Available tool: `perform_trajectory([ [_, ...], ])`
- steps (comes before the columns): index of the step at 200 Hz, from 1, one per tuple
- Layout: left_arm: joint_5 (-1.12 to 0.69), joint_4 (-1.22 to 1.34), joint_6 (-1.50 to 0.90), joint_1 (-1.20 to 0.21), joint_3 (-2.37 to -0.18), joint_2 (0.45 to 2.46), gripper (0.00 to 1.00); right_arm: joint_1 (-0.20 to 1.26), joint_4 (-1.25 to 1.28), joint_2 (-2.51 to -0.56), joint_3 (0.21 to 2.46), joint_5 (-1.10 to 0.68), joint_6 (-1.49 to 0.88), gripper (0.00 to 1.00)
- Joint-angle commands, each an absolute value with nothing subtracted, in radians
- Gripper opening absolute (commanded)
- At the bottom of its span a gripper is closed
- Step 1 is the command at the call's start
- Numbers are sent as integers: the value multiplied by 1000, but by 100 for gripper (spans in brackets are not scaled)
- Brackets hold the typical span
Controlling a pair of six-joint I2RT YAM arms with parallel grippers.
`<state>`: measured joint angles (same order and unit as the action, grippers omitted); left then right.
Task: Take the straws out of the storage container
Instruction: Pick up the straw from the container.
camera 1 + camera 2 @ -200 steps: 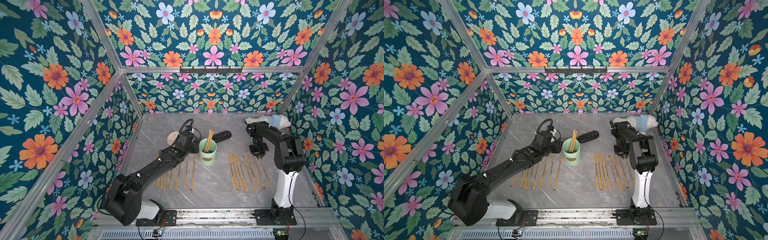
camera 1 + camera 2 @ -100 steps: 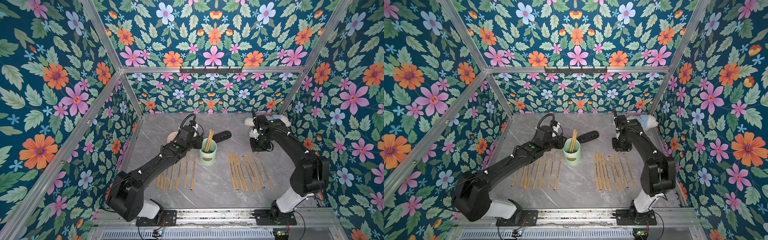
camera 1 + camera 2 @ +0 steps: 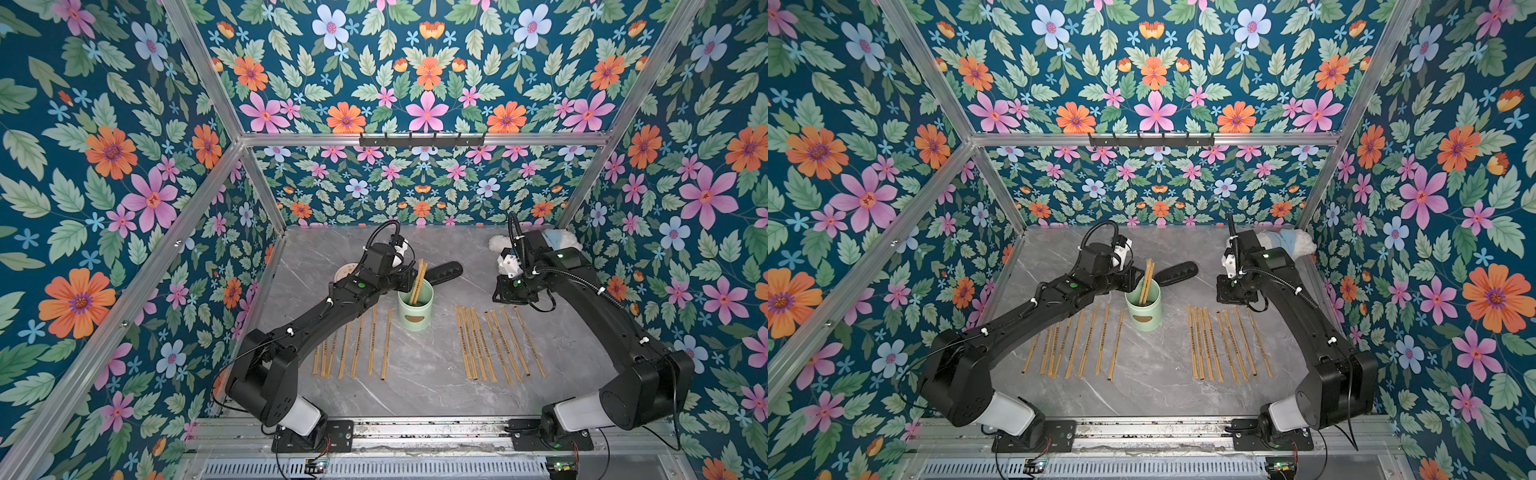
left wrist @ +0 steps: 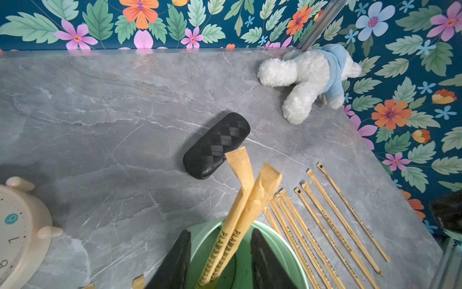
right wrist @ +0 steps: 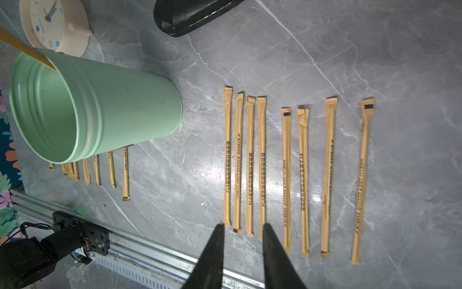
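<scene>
Two tan paper-wrapped straws (image 4: 240, 200) printed "PLA" stand in the mint-green cylindrical canister (image 3: 414, 316) between the parted left claw (image 4: 220, 232); eight lie beside the parted, empty right claw (image 5: 243, 226).

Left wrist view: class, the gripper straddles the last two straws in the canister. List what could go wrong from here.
1. Two straws lean together between the open fingers of the left gripper; closing may pinch one and drop the other.
2. The storage container stands unheld, the right gripper off to the side; a slanted pull might tip it onto the laid-out rows.
</scene>
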<state>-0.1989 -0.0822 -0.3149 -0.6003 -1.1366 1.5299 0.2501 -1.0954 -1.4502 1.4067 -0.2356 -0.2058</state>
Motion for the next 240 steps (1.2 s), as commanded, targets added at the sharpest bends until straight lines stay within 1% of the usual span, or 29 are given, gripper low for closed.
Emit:
perform_trajectory([
  [1, -222, -58, -305, -601, -1158, 1546, 42, 252, -1085, -1444, 1401, -257, -207, 29],
  [84, -223, -69, -298, -601, -1207, 1608, 42, 252, -1076, -1437, 1398, -267, -207, 29],
  [110, -219, -71, -298, -601, -1220, 1623, 40, 252, -1083, -1435, 1405, -267, -206, 29],
  [143, -216, -75, -296, -601, -1236, 1640, 33, 252, -1088, -1431, 1413, -266, -204, 29],
  [179, -213, -80, -296, -601, -1235, 1639, 30, 252, -1085, -1434, 1413, -272, -202, 29],
  [191, -211, -80, -296, -602, -1232, 1637, 26, 252, -1082, -1434, 1412, -279, -204, 29],
  [201, -206, -81, -296, -601, -1229, 1633, 25, 254, -1076, -1433, 1410, -286, -204, 29],
  [228, -198, -81, -293, -602, -1222, 1623, 15, 260, -1060, -1434, 1414, -304, -207, 29],
  [240, -199, -81, -292, -601, -1220, 1621, 13, 263, -1053, -1434, 1418, -319, -209, 29],
])
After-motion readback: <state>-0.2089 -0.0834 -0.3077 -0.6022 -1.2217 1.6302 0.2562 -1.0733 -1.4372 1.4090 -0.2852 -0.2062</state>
